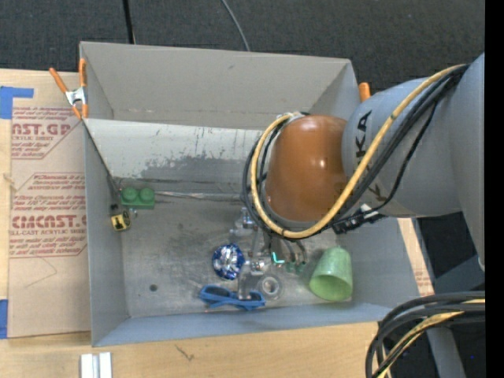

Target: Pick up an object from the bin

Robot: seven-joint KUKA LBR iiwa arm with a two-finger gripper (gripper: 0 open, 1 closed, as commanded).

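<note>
Six loose items lay on the floor of the grey bin [106,274]. At 9 o'clock of the floor, near the left wall, sat a green two-stud brick [138,197], with a small yellow-and-black piece [118,222] just beside it at its 7 o'clock. Toward 6 o'clock lay a blue-and-white ball [228,261], and a blue strip-shaped item [231,298] lay near the front wall. The gripper [257,263], below the orange wrist cover [303,172], stood low just at the ball's 3 o'clock; whether it was apart or closed could not be told. A metal ring [270,287] lay at the gripper's 5 o'clock. A green cup [332,274] lay at 4 o'clock of the floor.
</note>
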